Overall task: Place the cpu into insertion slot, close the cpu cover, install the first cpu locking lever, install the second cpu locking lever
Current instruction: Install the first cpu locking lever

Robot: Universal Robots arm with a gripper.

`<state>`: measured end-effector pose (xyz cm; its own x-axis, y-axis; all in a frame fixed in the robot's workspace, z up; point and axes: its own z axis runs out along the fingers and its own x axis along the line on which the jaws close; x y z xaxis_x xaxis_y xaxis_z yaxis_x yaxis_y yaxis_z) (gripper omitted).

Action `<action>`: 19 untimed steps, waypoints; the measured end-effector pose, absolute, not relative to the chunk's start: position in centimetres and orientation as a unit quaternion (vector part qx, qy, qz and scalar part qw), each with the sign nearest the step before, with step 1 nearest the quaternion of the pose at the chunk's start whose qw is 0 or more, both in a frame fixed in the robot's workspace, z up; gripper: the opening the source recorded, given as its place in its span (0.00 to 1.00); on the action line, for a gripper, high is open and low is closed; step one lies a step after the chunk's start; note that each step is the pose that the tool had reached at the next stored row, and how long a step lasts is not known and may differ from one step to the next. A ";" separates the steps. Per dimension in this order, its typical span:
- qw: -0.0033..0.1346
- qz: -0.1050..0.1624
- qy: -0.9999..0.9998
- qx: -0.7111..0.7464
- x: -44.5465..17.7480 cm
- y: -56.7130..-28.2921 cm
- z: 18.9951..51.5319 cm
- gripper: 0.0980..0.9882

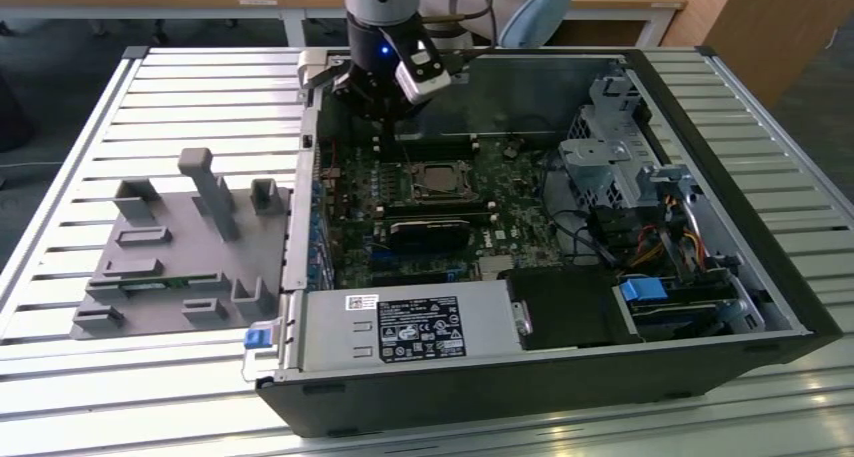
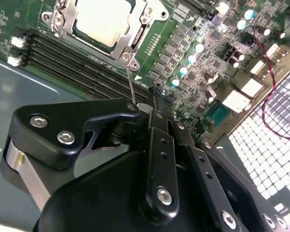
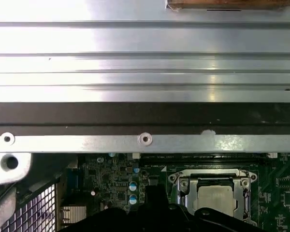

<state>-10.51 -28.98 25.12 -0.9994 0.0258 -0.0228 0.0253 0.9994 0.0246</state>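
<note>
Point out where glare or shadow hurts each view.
Second wrist view: glare whitens the cpu. First wrist view: bright reflections streak the slatted metal table. Exterior view: the table's near slats shine, while the motherboard lies shaded inside the computer case.

A slatted, pale metal desk (image 1: 160, 87) carries two things: an open black computer case (image 1: 534, 387) lying with its open side up, towards the exterior view's right — and a grey moulded fixture block (image 1: 174, 247) just beside it, on the exterior view's left.
</note>
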 end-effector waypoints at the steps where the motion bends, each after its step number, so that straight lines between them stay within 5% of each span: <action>1: 0.012 0.012 1.000 0.013 -10.5 -28.9 25.1 0.01; 19: 0.011 0.012 1.000 0.013 -7.3 -28.9 24.9 0.01</action>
<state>-7.34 -28.86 24.95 -0.9994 0.0256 -0.0223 0.0251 0.9994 0.0246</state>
